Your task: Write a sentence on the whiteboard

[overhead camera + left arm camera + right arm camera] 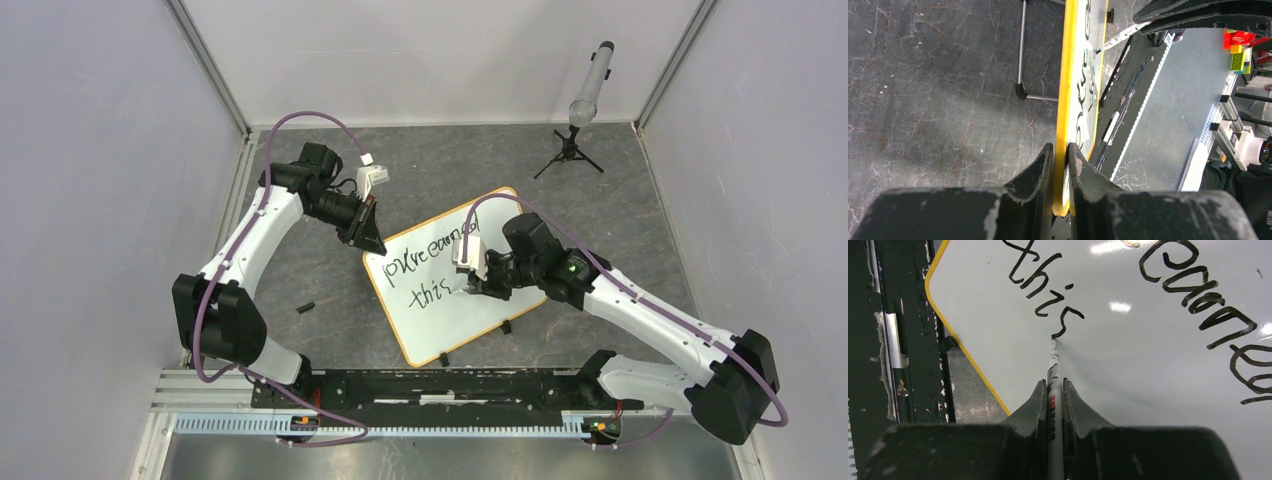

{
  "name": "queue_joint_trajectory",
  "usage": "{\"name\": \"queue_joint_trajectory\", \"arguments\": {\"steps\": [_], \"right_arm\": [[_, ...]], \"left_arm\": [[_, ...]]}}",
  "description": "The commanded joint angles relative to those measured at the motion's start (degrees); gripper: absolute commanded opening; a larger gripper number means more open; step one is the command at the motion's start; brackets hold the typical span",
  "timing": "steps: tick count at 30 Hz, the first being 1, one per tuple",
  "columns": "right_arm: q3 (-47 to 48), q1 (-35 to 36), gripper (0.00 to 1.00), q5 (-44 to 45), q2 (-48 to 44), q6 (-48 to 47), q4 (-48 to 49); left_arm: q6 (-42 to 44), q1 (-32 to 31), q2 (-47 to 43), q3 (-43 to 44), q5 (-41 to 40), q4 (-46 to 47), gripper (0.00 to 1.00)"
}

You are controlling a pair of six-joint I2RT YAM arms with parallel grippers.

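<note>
- The left gripper (366, 236) was clenched on the far-left corner of the whiteboard (455, 330). In the left wrist view its fingers (1040, 165) pinched the yellow-orange frame from both sides, apparently to brace the board.
- A small black piece (305, 306), possibly a cap, lay on the table (300, 200) well clear of the board's left edge.
- The whiteboard sat slantwise in the middle of the table, between the two arms, with its clip feet (507, 326) on the near-right edge.
- The sentence (430, 262) looked partly done. A first line ran across the top and "this" (1040, 280) started the second, with the tip of the marker (1053, 365) touching the tail of the "s".
- Bare white lay to the right of that word and below it, so there seemed to be room for more words before the right frame edge.
- The right gripper (1054, 385) was grasping the marker barrel, tip pointing ahead. The near corner and the black rail (440, 385) sat close on its left.
- A tripod (570, 155) stood far right, well apart.
</note>
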Motion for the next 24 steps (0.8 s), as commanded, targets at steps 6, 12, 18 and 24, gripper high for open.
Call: {"name": "queue_joint_trajectory", "arguments": {"steps": [6, 12, 18, 24], "right_arm": [[0.25, 0.69, 0.0, 0.1, 1.35, 1.22, 1.56], [1.85, 3.33, 0.0, 0.23, 3.04, 1.99, 2.41], [5.29, 3.86, 0.0, -0.39, 2.62, 1.88, 0.34], [7.66, 2.55, 0.0, -2.5, 0.53, 2.12, -1.85]], "left_arm": [[1.15, -0.04, 0.2, 0.77, -0.48, 1.32, 0.02], [1.01, -0.04, 0.11, 0.85, -0.64, 1.28, 0.03], [0.88, -0.04, -0.5, 0.79, -0.67, 1.33, 0.02], [0.98, -0.04, -0.4, 0.74, -0.3, 1.33, 0.02]]}}
